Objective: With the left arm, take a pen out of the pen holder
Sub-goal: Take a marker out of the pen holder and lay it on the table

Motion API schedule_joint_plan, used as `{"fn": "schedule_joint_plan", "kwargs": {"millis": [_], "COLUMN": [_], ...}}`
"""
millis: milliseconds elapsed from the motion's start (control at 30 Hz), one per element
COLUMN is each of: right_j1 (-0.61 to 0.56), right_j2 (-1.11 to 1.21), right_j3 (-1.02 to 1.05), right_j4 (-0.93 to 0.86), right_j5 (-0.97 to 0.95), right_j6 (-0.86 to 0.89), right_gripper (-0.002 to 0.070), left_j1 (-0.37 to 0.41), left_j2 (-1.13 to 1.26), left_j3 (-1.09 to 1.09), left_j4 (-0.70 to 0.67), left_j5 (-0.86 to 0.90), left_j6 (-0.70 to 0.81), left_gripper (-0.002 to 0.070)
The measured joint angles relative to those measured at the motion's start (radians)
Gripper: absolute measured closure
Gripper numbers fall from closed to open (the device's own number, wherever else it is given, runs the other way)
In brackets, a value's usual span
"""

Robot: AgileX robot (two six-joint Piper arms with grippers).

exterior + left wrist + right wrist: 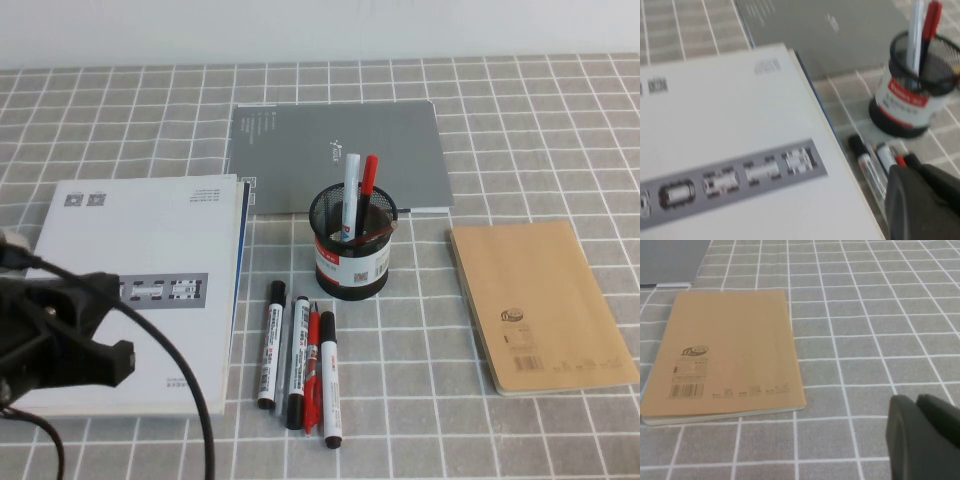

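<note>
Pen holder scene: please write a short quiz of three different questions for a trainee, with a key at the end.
1. True or false: the left pincer is gripping a pen from the pen holder.
2. How many pens stand in the pen holder?
3. Choose one. The right pincer hovers above the table next to:
A. the brown notebook
B. the grey book
C. the four loose pens

Key
1. False. It is shut with no pen in it, above the white book.
2. Three: a white pen, a red pen and a dark reddish one leaning to the right.
3. A.
</note>
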Motion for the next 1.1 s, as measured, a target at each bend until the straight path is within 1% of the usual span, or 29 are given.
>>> {"fn": "schedule_joint_plan", "kwargs": {"millis": [133,300,433,533,733,867,1000,1100], "right_j1": [0.000,0.000,0.000,0.000,0.000,0.000,0.000,0.000], "right_j2": [0.000,0.000,0.000,0.000,0.000,0.000,0.000,0.000], "right_j3": [0.000,0.000,0.000,0.000,0.000,0.000,0.000,0.000], "right_j4": [0.000,0.000,0.000,0.000,0.000,0.000,0.000,0.000], "right_j5": [0.000,0.000,0.000,0.000,0.000,0.000,0.000,0.000], "right_j6": [0.000,0.000,0.000,0.000,0.000,0.000,0.000,0.000], "right_gripper": [0.0689,0.0689,0.0689,0.0689,0.0689,0.0689,0.0689,0.0689], "left_j1": [0.000,0.000,0.015,0.061,0.199,0.304,0.387,0.423], "left_j2": [-0.032,-0.104,-0.190,-0.263,-0.395,-0.478,-0.560,-0.633], "left_j3": [0.093,0.262,0.389,0.454,0.508,0.545,0.567,0.567], "left_j4": [0.002,0.004,0.004,0.004,0.006,0.075,0.126,0.136], "left_j5": [-0.201,-0.488,-0.609,-0.631,-0.601,-0.566,-0.509,-0.420], "left_j6": [0.000,0.000,0.028,0.037,0.043,0.041,-0.011,-0.065], "left_gripper": [0.0678,0.0678,0.0678,0.0678,0.0678,0.0678,0.0678,0.0678]}}
